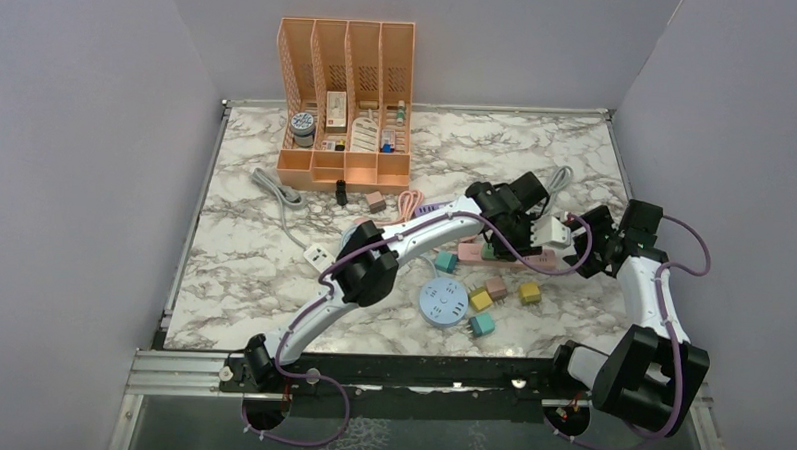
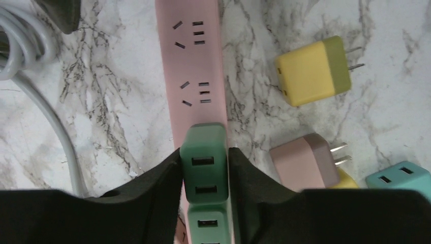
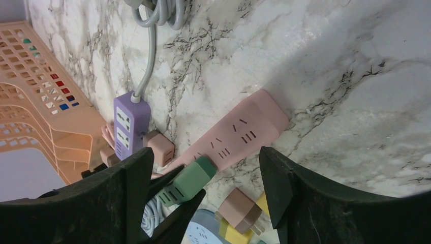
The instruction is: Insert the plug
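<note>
Left claw (image 2: 205, 175) is clamped on the green plug (image 2: 203, 150), with one black finger pressed on each long side face. The plug stands on the pink power strip (image 2: 190, 61), over a socket near the middle. It is just beside a lighter green adapter (image 2: 206, 223) on the same strip. In the right wrist view it seems a little tilted, and I cannot tell whether the prongs are fully in.

I judge the plug to be a small, light and stiff plastic block with smooth sides, so it may slip or twist if it is pushed crooked. A hold on the two flat sides suits it well. The thin metal prongs are probably the fragile part and want a straight push down. The strip itself looks light and may slide on the marble surface (image 2: 112, 101).

Right claw (image 3: 206, 160) hangs near the free end of the strip with its fingers wide apart and nothing between them. From there it could steady the strip.

Two free socket groups lie further along the strip. On one side a yellow adapter (image 2: 312, 71) and a dusty pink adapter (image 2: 305, 165) lie near the strip but apart from it. On the other side runs a white cable (image 2: 30, 66). The way straight down onto the strip looks free.
</note>
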{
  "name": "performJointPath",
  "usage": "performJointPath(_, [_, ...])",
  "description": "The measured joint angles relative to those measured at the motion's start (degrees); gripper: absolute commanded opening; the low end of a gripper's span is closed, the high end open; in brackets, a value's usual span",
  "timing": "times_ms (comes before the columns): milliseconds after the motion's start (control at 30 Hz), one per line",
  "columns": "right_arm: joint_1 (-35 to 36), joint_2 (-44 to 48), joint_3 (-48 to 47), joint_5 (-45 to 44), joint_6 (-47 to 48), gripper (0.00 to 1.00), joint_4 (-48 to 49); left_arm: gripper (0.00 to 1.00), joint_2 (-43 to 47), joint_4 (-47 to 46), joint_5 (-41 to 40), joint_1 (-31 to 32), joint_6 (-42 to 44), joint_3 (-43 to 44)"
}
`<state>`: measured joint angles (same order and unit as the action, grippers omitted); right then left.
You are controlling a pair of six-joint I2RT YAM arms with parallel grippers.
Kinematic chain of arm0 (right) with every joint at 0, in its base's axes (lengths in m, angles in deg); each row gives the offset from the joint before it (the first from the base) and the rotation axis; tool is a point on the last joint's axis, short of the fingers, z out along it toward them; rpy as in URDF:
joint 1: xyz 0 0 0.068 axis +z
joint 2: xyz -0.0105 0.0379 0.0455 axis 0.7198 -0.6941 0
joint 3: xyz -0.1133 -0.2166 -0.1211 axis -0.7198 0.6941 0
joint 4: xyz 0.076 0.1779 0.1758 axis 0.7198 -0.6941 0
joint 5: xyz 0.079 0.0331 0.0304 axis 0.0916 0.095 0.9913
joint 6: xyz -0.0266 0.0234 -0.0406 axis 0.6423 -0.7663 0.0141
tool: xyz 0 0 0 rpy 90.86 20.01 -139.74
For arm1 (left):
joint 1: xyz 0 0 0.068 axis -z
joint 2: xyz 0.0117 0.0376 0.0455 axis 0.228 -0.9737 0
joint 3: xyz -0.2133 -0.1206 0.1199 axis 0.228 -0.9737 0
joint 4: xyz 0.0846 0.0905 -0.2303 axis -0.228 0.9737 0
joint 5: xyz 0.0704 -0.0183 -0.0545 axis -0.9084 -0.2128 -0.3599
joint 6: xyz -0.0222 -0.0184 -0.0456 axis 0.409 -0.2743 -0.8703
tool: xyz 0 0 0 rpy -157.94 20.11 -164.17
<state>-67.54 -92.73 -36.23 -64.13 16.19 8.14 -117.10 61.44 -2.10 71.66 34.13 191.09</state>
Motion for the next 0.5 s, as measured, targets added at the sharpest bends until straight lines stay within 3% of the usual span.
performJointPath(200, [0.0,0.02,0.0,0.0,0.0,0.76,-0.02,0.59,-0.09,-2.73,-1.42,0.0,-0.61,-0.37])
performJointPath(500, [0.0,0.35,0.0,-0.35,0.7,0.77,-0.04,0.66,4.57,-6.62,-1.57,-0.28,-2.64,-3.15])
